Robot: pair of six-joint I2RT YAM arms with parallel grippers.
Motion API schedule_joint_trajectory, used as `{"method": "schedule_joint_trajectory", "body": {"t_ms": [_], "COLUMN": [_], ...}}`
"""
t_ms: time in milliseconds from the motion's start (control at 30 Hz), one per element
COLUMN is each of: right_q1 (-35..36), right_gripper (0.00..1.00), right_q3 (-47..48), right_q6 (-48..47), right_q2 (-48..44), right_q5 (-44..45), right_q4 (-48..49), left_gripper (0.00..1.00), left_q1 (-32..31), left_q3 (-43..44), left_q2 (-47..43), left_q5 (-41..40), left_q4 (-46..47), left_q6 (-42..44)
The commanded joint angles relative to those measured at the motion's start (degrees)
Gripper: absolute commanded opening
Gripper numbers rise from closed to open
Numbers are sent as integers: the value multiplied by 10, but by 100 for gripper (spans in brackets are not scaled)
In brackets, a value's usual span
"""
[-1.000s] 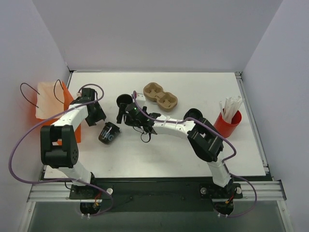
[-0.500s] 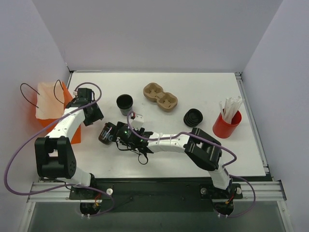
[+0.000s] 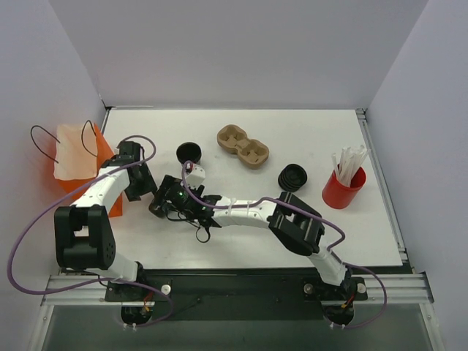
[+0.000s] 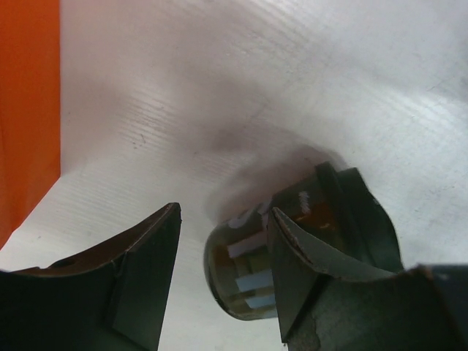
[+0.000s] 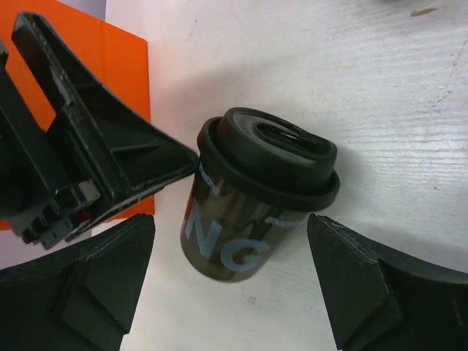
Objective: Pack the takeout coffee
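Small black lidded paper cup [image 5: 256,197] lies tipped on the white surface [image 3: 307,131], just right of the orange paper bag [image 3: 104,153]; right tool [image 5: 230,241] straddles it, spread wide for a grasp; left tool [image 4: 223,219] hovers alongside, half spread, empty

White arms [image 3: 245,210] with black joints [image 3: 88,238], purple cables [image 3: 9,267], perhaps a green light [image 3: 180,195].
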Motion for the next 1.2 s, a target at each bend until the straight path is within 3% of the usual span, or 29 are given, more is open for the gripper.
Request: {"method": "schedule_joint_trajectory", "body": {"t_ms": [0,333,500,867,1033,1167], "right_q1": [3,-3,-17,-26,-39,-72], "right_gripper": [88,87,86,82,69,63], "right_q3": [44,78,51,43,-11,-104], "right_q6": [23,38,24,10,-82,-210], "right_q2": [33,51,65,67,41,-18], "right_q5": [5,24,-39,-48,-81,-148], "right_q4": [-34,-93,-7,-8,62,205], "left_gripper": [60,61,60,59,59,60], "left_q1": [23,32,32,32,33,33], "left_q3": [-15,-22,-47,-54,-8,53], "left_q2": [-24,-32,-31,-31,-38,-62], "left_q5": [3,34,44,53,35,27], "left_q4": [-13,-16,-8,3,-27,-50], "left_q6": [13,8,6,-3,4,7]}}
